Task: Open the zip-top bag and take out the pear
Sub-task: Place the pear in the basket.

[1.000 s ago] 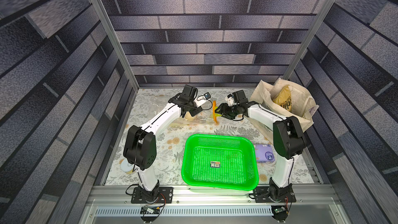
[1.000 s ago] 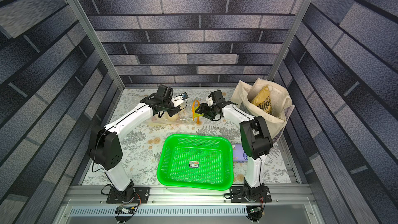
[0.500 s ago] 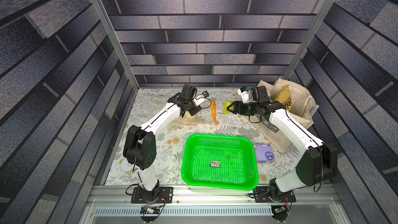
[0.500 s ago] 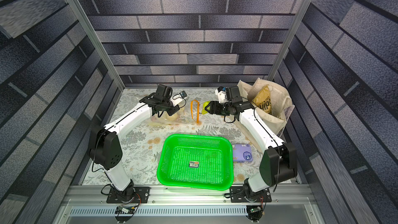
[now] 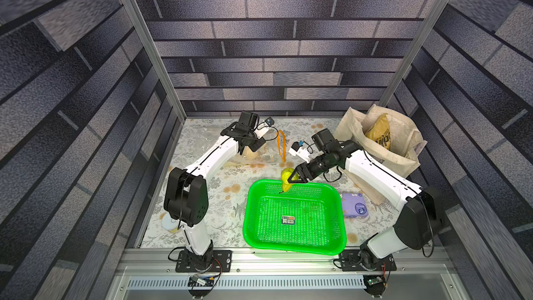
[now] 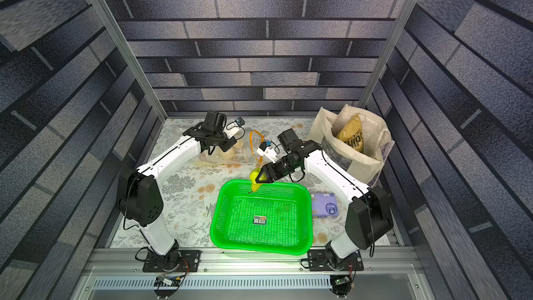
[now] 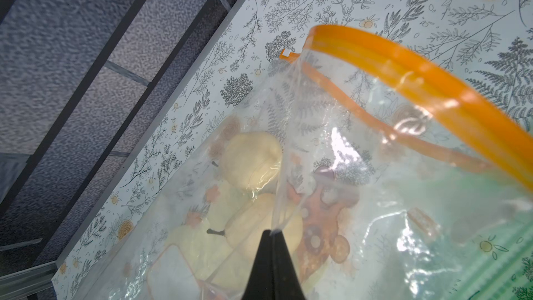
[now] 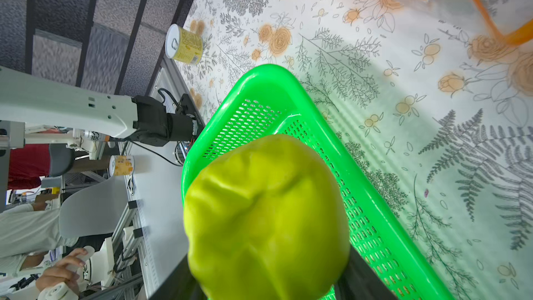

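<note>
The pear (image 5: 285, 175) looks light and squashy, so hold it by its belly. The right gripper (image 5: 290, 179) clamps it there, above the basket (image 5: 294, 250) at its twelve-o'clock rim. The left gripper (image 7: 271, 234) is pinched shut on the zip-top bag (image 7: 360, 154) — likely slippery film.

Lab test cell: aluminium frame (image 5: 148, 44), printed brick walls (image 5: 274, 62).

Bright, even light — glare on the zip-top bag (image 7: 337, 145), the close pear (image 8: 265, 220) soft-focused, walls (image 5: 57, 53) smeared.

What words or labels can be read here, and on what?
"CHIPS" on the yellow-brown crinkly snack bag in the cream canvas tote bag.
Small sticker in the green perforated plastic basket: too small to read.
Purple soft packet: print too small.
Yellow tin can: print blurred.
</note>
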`<state>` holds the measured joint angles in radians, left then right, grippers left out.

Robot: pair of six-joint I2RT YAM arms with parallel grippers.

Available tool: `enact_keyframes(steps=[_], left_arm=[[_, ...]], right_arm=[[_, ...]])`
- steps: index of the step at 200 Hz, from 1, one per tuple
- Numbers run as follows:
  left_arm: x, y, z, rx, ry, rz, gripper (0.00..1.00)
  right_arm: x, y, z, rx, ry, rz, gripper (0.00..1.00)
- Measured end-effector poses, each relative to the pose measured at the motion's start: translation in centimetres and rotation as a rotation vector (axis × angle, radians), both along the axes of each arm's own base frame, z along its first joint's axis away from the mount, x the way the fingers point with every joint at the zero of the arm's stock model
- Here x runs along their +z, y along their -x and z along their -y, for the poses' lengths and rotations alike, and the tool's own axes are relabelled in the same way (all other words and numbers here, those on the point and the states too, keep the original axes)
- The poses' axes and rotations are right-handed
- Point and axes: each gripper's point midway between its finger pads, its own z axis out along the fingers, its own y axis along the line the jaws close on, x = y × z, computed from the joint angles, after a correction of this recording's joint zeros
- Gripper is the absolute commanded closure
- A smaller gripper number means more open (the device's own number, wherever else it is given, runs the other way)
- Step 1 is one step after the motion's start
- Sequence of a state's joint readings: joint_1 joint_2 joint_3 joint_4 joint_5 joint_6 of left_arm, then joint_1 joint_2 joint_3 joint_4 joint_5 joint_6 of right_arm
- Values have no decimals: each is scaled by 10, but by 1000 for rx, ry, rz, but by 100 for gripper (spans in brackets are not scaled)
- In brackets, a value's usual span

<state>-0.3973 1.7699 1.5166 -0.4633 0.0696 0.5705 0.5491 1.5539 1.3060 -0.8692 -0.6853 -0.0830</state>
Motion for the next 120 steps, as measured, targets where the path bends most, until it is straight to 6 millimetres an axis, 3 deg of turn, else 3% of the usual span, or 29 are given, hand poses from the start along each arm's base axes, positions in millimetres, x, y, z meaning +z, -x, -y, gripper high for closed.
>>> enact_keyframes(steps=[42,87,120], left_arm=[[0,0,0,1,0,1,100],[0,0,0,2,-1,1,100],[1,-1,0,3,-1,4,100]], right_arm=[[-36,14,5,76,116,-66,39],[-73,34,5,172,264,-100,32],[-85,37,7,197,331,-79,27]])
